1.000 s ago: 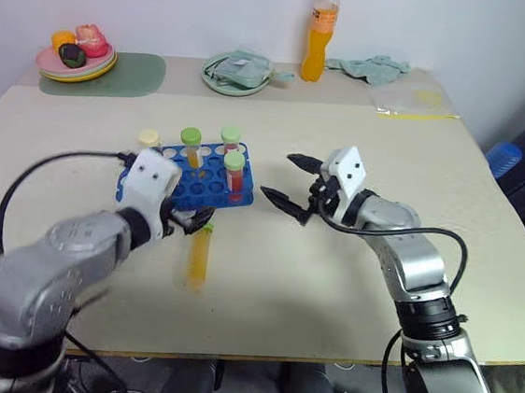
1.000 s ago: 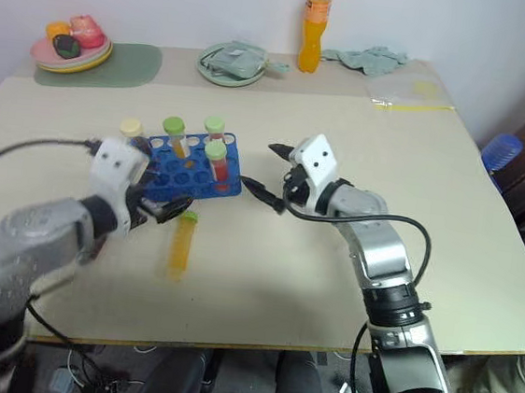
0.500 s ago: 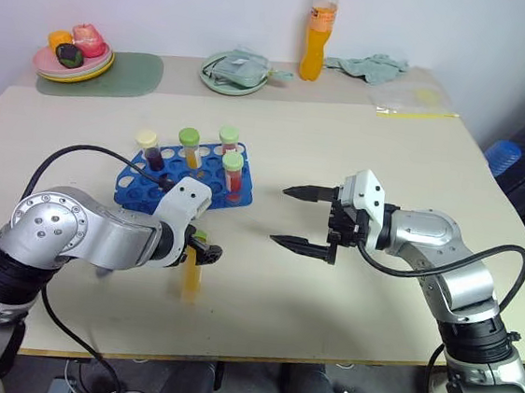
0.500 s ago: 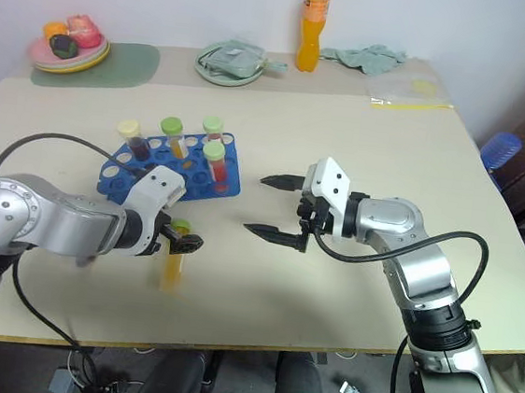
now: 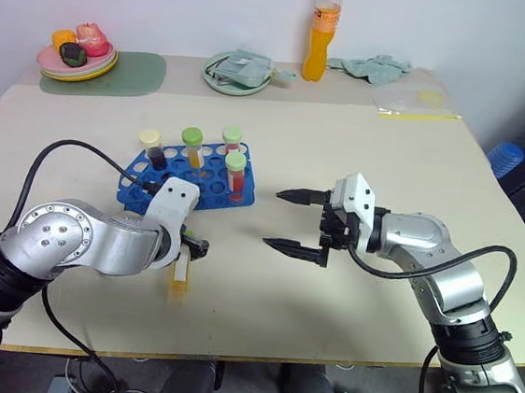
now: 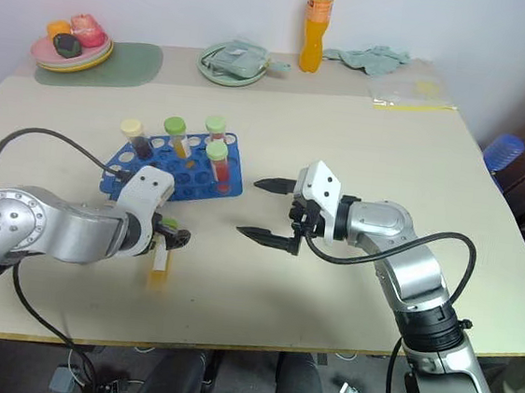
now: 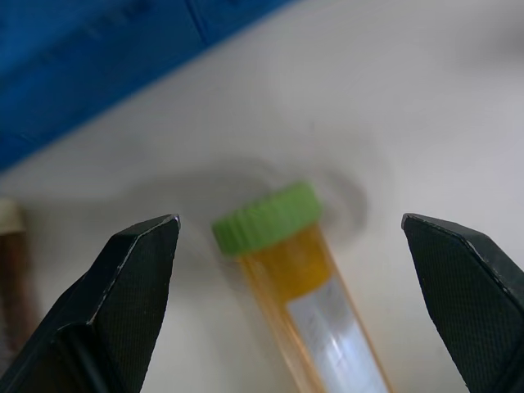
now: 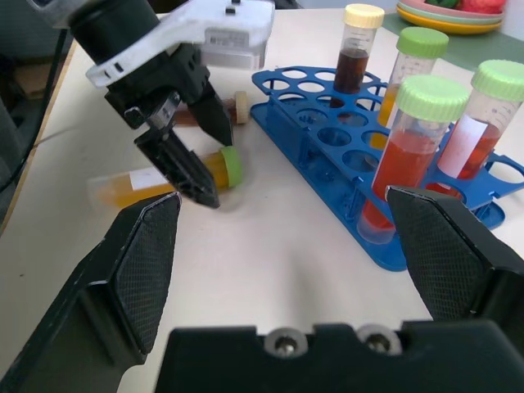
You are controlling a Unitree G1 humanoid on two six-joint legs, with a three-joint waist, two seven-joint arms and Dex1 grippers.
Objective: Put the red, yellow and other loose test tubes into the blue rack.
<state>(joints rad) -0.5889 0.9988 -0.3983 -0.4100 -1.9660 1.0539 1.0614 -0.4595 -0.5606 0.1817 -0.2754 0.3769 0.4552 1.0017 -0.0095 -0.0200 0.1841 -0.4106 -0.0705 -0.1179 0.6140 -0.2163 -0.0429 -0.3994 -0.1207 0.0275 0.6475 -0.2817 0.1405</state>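
Left gripper [image 7: 286, 237] open over yellow tube [image 7: 303, 286], green cap, lying flat

No readable text, brand, number or sign anywhere. White label on the yellow-orange tube [image 7: 326, 323] at lower centre of the left wrist view: blank as far as can be told. Label band on the orange bottle [image 5: 324, 19] at top centre of the left eye view and paper labels on the tubes standing in the blue rack [image 8: 407, 250] at the right of the right wrist view: too small or turned away to make out any letters.
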